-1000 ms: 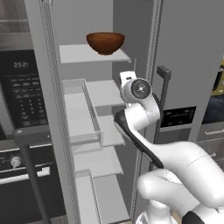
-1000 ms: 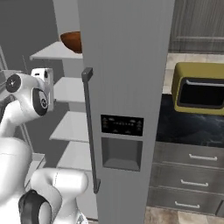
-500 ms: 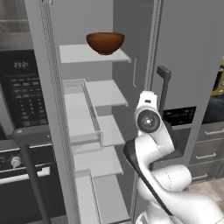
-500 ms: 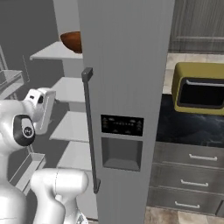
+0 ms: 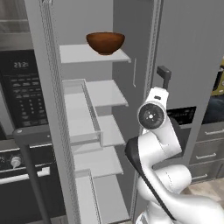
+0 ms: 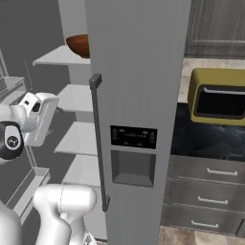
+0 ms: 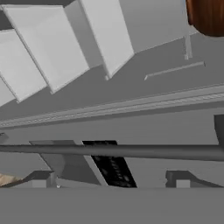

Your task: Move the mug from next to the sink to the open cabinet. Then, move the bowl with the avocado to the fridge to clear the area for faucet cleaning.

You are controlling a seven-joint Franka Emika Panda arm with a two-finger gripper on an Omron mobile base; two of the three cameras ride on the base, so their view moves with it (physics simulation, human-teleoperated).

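Observation:
The reddish-brown bowl (image 5: 105,42) stands on the top shelf of the open fridge (image 5: 94,94); its edge also peeks past the fridge door (image 6: 78,45) and shows at the hand view's top right (image 7: 208,15). The bowl's rim hides the avocado. My gripper (image 7: 111,178) is open with nothing between its fingers. It hangs well below and to the right of the bowl, in front of the door's long dark handle (image 7: 109,151). My white hand (image 5: 157,95) (image 6: 42,119) sits at the height of the middle shelves. The mug, sink, open cabinet and faucet are out of view.
A black built-in oven (image 5: 22,100) with its bar handle stands left of the fridge. The closed fridge door with a dispenser panel (image 6: 134,153) rises on the right. Beyond it a yellow toaster oven (image 6: 217,95) sits on the dark counter above grey drawers (image 6: 206,196).
My arm has drawn back from the upper shelves and the hand has dropped lower. The bowl has stayed on the top shelf. The gripper has stayed open.

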